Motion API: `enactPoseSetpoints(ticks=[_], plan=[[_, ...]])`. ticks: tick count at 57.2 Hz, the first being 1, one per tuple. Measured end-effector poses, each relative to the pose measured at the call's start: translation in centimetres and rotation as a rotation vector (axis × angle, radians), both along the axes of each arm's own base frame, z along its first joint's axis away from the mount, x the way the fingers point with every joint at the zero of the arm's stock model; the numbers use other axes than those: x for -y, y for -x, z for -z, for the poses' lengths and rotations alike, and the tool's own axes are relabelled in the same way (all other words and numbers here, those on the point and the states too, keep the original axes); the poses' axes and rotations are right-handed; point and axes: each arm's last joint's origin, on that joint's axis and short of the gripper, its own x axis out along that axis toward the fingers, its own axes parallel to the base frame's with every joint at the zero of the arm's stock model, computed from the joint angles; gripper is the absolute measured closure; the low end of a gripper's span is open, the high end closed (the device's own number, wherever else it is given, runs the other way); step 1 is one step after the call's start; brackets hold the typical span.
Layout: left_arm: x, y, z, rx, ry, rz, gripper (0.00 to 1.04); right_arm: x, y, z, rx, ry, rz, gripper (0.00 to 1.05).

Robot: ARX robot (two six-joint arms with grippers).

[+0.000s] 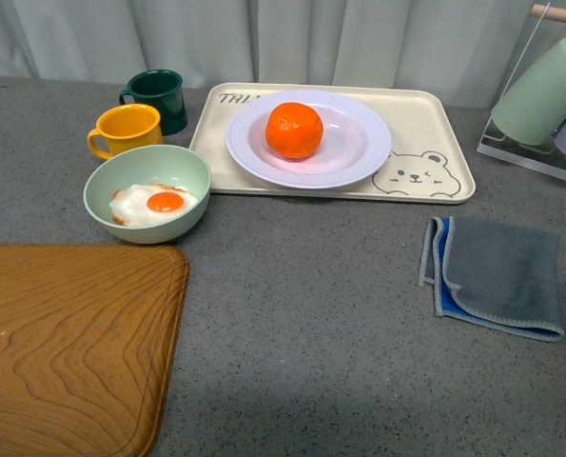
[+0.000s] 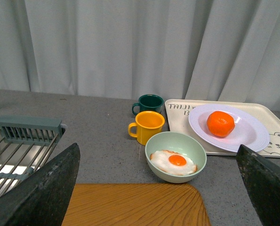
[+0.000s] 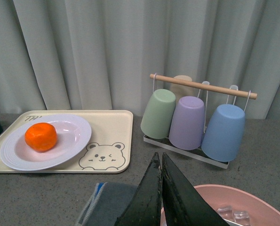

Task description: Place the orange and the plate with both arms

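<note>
The bright orange sits in the glossy white ribbed plate, just left of centre.

The beige bear tray bears partly hidden dark lettering, readable only as "TAIJI".

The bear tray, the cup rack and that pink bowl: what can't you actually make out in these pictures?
- Bear tray: its printed word is partly hidden behind the plate in every view.
- Cup rack: cut off by the front view's edge.
- Pink bowl: partly hidden by the right pincer, and cut by the picture's edge; contents unclear.
- Left pincer: only two finger edges show.
</note>
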Motion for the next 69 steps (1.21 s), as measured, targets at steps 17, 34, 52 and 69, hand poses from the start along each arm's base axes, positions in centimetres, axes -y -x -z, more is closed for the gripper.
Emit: enactPoseSetpoints(ticks=[17, 34, 52, 69], plan=[[0.0, 0.0, 0.0, 0.0, 0.0, 0.0, 0.07, 0.0, 1.1, -0.3, 0.011, 0.0, 0.0, 1.04], [0.0, 0.0, 0.0, 0.0, 0.0, 0.0, 0.07, 0.0, 1.8, -0.4, 0.014, 0.0, 0.0, 1.04], [0.0, 0.0, 0.0, 0.0, 0.0, 0.0, 0.07, 0.0, 2.5, -0.3, 0.014, 0.0, 0.0, 1.04], [0.0, 0.0, 0.0, 0.0, 0.0, 0.0, 0.07, 0.0, 3.7, -0.1, 0.009, 0.0, -0.003, 1.04]])
